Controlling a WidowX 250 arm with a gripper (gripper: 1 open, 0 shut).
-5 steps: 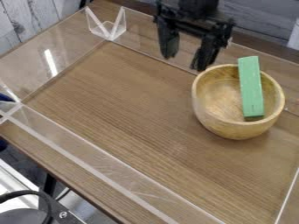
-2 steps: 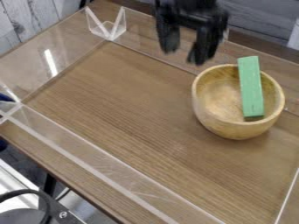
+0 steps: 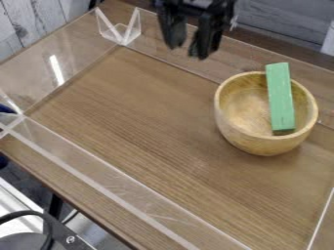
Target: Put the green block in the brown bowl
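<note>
- The gripper hangs at the top of the view, above the far edge of the desk, with its jaws pointing down. They hold nothing, and only a narrow gap shows between the two dark fingers.
- Compared with a second ago, that gap is smaller: the jaws stood wide apart then and have since drawn closer together. Whether they have finished closing cannot be told from this blurred view.
- Over the same second the gripper has climbed and drifted to the left in the picture. It was just beside the bowl's far rim; now it is well apart from it, nearer the clear plastic corner piece at the back.
- The green block has not moved in that time. It lies inside the brown bowl, leaning across its right half, with the upper end resting on the far rim and the lower end reaching toward the near rim.
- The bowl itself sits where it did, on the right side of the desk, inside the low clear wall that runs around the wooden top.
- Taken together, this looks like a retreat after a release: the block is in the bowl with nothing touching it, so the task appears done.
- What remains is probably only for the arm to clear away. The block leans on the rim rather than lying flat on the bottom, yet it looks settled.
</note>
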